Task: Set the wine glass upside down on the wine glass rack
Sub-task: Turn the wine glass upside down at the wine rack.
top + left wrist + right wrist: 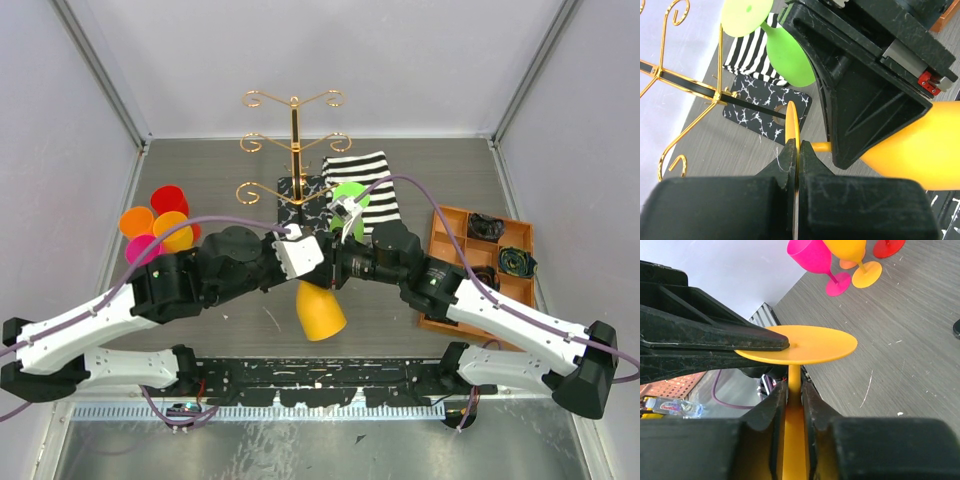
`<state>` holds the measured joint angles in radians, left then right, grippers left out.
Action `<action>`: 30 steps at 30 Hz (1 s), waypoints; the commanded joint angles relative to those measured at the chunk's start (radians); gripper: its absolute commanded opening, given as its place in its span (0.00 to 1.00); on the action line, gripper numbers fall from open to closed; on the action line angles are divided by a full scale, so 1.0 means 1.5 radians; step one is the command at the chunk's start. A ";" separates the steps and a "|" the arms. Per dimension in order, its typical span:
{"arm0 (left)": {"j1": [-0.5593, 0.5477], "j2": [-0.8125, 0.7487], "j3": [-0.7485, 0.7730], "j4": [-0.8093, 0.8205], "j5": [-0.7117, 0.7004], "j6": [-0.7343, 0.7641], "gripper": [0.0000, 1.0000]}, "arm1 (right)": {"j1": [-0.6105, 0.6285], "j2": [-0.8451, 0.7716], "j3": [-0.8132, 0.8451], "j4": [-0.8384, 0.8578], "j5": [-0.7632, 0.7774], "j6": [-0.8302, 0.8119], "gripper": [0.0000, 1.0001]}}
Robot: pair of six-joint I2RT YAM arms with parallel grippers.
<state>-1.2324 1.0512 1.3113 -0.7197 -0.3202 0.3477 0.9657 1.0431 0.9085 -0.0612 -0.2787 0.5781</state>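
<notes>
The yellow wine glass (pixel 320 312) hangs between both grippers over the table's middle, bowl toward the near edge. My left gripper (pixel 300 255) is shut on the rim of its round foot (pixel 792 120), seen edge-on between the jaws (pixel 797 147). My right gripper (pixel 336 265) is shut on its stem just below the foot (pixel 810 342), as the right wrist view (pixel 795 387) shows. The gold wire rack (pixel 293 140) stands behind on its black marbled base (pixel 765 107), a green glass hanging from one arm.
A green wine glass (pixel 348 198) hangs upside down from the rack, over the striped cloth (pixel 375 185). Red, orange and pink glasses (pixel 155 225) stand at the left. An orange compartment tray (pixel 450 250) sits at the right.
</notes>
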 commanded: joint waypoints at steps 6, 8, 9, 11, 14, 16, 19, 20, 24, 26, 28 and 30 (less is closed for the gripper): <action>-0.003 0.003 0.024 0.044 -0.054 -0.003 0.00 | 0.002 0.004 -0.002 0.012 0.012 -0.012 0.01; -0.003 0.002 0.025 0.043 -0.062 -0.011 0.00 | 0.002 0.006 0.001 0.011 0.014 -0.016 0.01; -0.003 0.001 0.023 0.044 -0.063 -0.013 0.01 | 0.002 0.007 0.002 0.009 0.016 -0.016 0.01; -0.003 -0.005 0.016 0.049 -0.068 -0.018 0.12 | 0.002 0.005 0.002 0.007 0.028 -0.017 0.01; -0.003 -0.016 0.005 0.057 -0.069 -0.027 0.30 | 0.002 0.001 0.002 -0.001 0.054 -0.020 0.01; -0.003 -0.024 -0.003 0.064 -0.067 -0.036 0.43 | 0.002 -0.006 0.001 0.000 0.070 -0.020 0.01; -0.003 -0.036 -0.006 0.067 -0.061 -0.053 0.52 | 0.002 -0.015 -0.004 -0.003 0.095 -0.018 0.01; -0.003 -0.040 -0.007 0.068 -0.061 -0.060 0.53 | 0.002 -0.019 -0.006 -0.006 0.108 -0.019 0.01; -0.003 -0.061 -0.023 0.081 -0.069 -0.082 0.65 | 0.002 -0.038 -0.019 -0.019 0.141 -0.028 0.01; -0.003 -0.067 -0.029 0.093 -0.087 -0.098 0.66 | 0.002 -0.045 -0.023 -0.021 0.147 -0.041 0.01; -0.003 -0.070 -0.030 0.105 -0.118 -0.119 0.67 | 0.002 -0.042 -0.018 -0.025 0.131 -0.069 0.01; -0.002 -0.066 -0.027 0.112 -0.144 -0.137 0.69 | 0.002 -0.032 -0.001 -0.052 0.119 -0.090 0.01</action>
<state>-1.2385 0.9581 1.2812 -0.6254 -0.4458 0.2184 0.9665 1.0054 0.8696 -0.1337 -0.0994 0.5190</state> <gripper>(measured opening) 0.675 0.149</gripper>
